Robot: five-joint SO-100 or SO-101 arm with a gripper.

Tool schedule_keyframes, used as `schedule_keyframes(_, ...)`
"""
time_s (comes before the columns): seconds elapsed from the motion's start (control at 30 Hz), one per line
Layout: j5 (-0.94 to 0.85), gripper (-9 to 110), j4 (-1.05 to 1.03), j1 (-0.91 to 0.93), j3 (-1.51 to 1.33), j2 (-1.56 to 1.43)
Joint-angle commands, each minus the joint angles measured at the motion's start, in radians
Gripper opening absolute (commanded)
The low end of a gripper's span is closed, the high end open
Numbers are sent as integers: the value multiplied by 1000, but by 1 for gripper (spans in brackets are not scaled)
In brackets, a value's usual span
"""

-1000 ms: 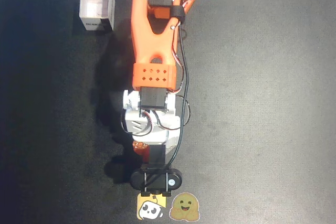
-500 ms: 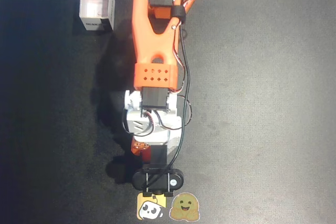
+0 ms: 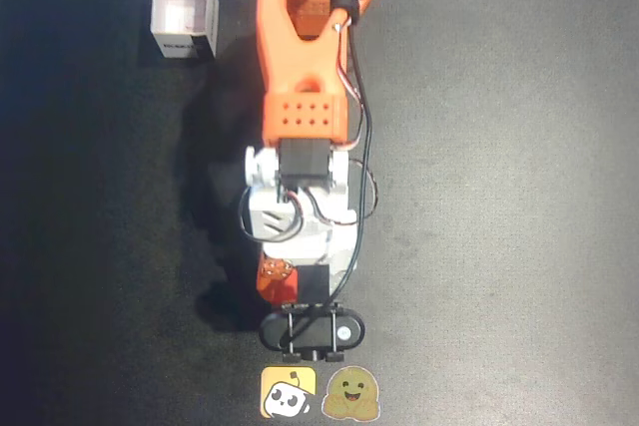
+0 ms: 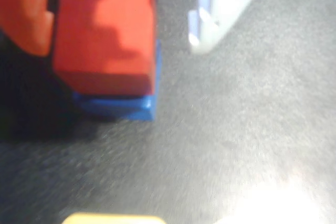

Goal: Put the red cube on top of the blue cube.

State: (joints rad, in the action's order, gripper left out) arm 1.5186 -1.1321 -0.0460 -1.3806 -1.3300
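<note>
1. Gripper [image 4: 123,9] jaws stood apart in the wrist view, released: an orange finger [image 4: 23,14] at the upper left and a white finger [image 4: 220,9] at the upper right, with a wide gap between them.
2. Within that gap sat the red cube [image 4: 105,35], close beside the orange finger — whether the two touched could not be told from the blurred picture — and well clear of the white finger.
3. Under the red cube lay the blue cube [image 4: 118,106]; only a strip of its front and right edge showed below and beside the red one, so the red cube rested on top of it, shifted slightly toward the orange finger.
4. Both cubes stood on the dark grey table [image 4: 236,145], and a shadow fell to the left of the stack, below the orange finger.
5. From overhead the orange arm [image 3: 300,67] reached down the picture from the top edge, its white wrist section [image 3: 295,221] covering most of the gripper.
6. Just below that wrist section, a small red-orange patch [image 3: 275,276] showed at the arm's left side — whether it was the cube or a gripper part could not be told.
7. A black camera mount [image 3: 315,331] sat just below the patch, at the arm's tip.
8. Two stickers [image 3: 319,393] lay on the table just beyond the tip.
9. A white open box [image 3: 185,14] stood well to the left of the arm, near the top.
</note>
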Motion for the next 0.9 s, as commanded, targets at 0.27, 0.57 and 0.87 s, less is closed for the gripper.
schedule_keyframes(0.27,-34,15,6,-3,-183,-330)
schedule_keyframes(0.57,-46,0,18,0,-554,-721)
schedule_keyframes(0.87,-51,0,-9,-6,-954,-1243)
